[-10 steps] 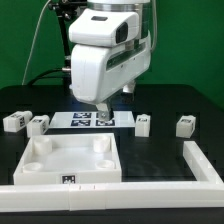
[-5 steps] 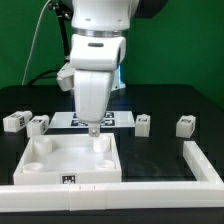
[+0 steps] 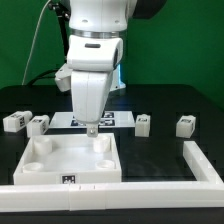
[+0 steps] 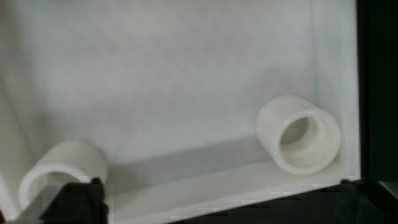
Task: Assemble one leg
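Four small white legs with tags stand on the black table: two at the exterior view's left [image 3: 14,121] [image 3: 38,124], one right of centre [image 3: 143,123], one further right [image 3: 185,125]. My gripper [image 3: 92,129] points straight down over the far edge of the large white square panel [image 3: 70,160], near its far right corner socket [image 3: 104,143]. It holds nothing. In the wrist view the dark fingertips [image 4: 68,198] stand wide apart around the gripper's middle [image 4: 222,203]. The panel [image 4: 169,80] and two of its sockets [image 4: 299,135] [image 4: 63,165] lie below.
The marker board [image 3: 118,118] lies behind the panel, partly hidden by the arm. A white L-shaped rail [image 3: 200,165] runs along the table's front and the exterior view's right side.
Since one second ago the wrist has swung from a tilted pose to upright and the fingertips have come down toward the panel's far edge. In the last half second almost nothing moved.
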